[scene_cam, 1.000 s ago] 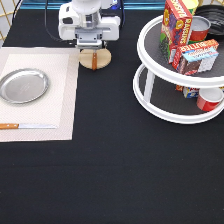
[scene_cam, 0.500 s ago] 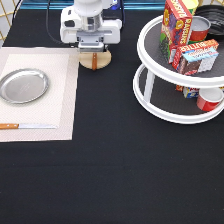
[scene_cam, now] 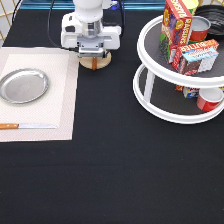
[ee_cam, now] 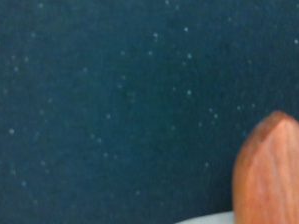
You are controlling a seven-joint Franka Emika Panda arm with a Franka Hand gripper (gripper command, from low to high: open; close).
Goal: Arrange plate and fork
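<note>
Seen from the exterior view: gripper [scene_cam: 93, 56] low over a round wooden coaster [scene_cam: 95, 61] near the top, just right of the placemat [scene_cam: 37, 92]; jaw state impossible to tell. Shiny silver plate [scene_cam: 23, 85] resting on the mat. Visible up close only in the wrist view: the fork [ee_cam: 276, 172], its rounded orange-brown handle end against dark tabletop.

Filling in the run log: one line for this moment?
tool: low over wooden coaster, at fork handle | plate: on placemat | knife: below plate
</note>
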